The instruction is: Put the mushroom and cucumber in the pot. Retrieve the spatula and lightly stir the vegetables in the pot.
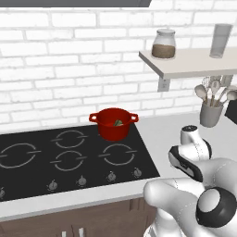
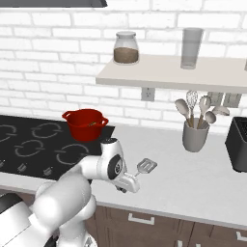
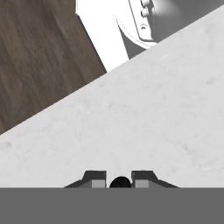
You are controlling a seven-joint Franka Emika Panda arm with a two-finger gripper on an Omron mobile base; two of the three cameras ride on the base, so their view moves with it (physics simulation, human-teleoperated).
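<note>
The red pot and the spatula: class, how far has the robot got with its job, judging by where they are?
Done: the red pot on the cooktop already holds a green piece, seemingly the cucumber; the mushroom cannot be made out. In hand: the end effector is low over the counter, with a spatula beside the arm; whether it grips the handle is unclear. Left: carrying the spatula over and stirring.

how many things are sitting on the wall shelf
2: a lidded jar toward its left end and a tall glass right of it; the shelf runs past the frame, so more may be hidden.
</note>
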